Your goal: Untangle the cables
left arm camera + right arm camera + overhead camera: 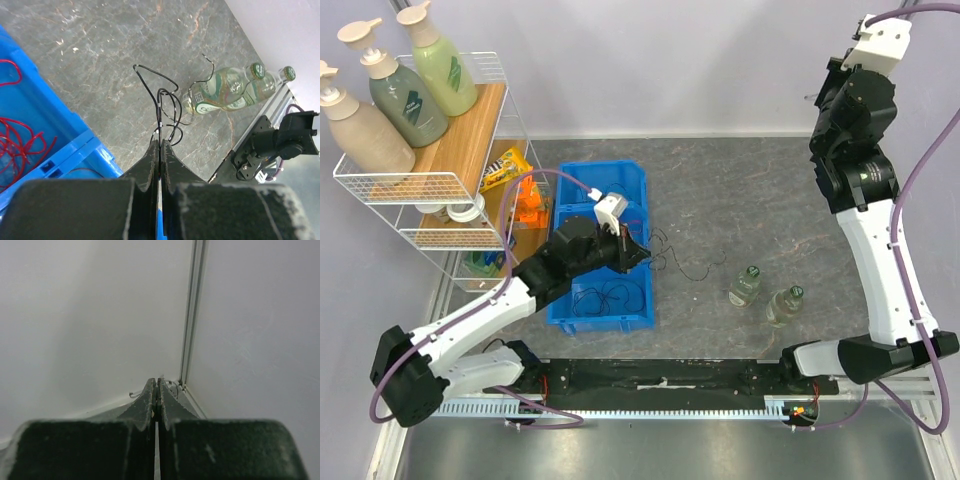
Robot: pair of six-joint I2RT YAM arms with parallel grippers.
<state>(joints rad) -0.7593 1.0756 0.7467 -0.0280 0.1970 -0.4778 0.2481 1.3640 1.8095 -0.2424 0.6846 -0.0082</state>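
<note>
My left gripper (640, 252) is over the right rim of the blue bin (612, 172). In the left wrist view it (160, 142) is shut on a thin black cable (162, 102), which curls out over the table towards two bottles. The same black strand (672, 258) lies just right of the bin. Red cables (22, 142) lie in the bin (70, 137), and more black cable (610, 296) lies at its near end. My right gripper (159, 382) is shut on a thin cable, raised high at the far right and facing the wall corner.
Two clear bottles with green caps (745, 285) (786, 304) lie on the table right of the cables; they also show in the left wrist view (215, 92). A white wire shelf rack (430, 185) with pump bottles and snacks stands at the left.
</note>
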